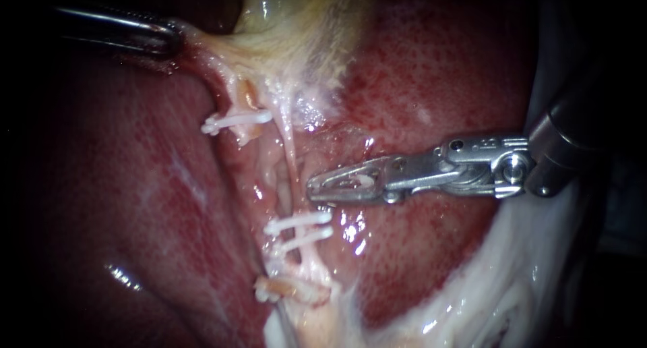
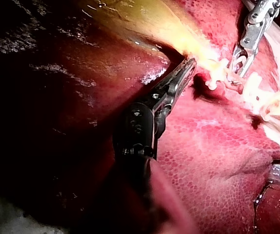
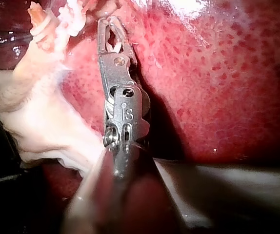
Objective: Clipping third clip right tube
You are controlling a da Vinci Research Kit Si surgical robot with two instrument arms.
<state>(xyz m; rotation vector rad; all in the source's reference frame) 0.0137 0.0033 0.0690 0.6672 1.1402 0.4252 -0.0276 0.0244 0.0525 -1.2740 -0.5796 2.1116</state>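
A thin pale tube [image 1: 292, 160] runs down the middle between liver lobes. Two white clips [image 1: 298, 222] cross its lower part, close together. A third white clip [image 1: 237, 121] sits higher up on a stump to the tube's left. My right instrument [image 1: 320, 186] comes in from the right. Its jaws carry a white clip and their tips lie just right of the tube, above the two lower clips; the tube is not between them. My left instrument [image 1: 168, 39] is shut on the pale edge of the gallbladder [image 1: 296, 31] at the upper left.
Red liver [image 1: 135, 186] lies on both sides of the tube. White fatty tissue [image 1: 512, 274] spreads at the lower right under the right instrument's shaft. A cut orange stump [image 1: 276, 288] lies below the two lower clips.
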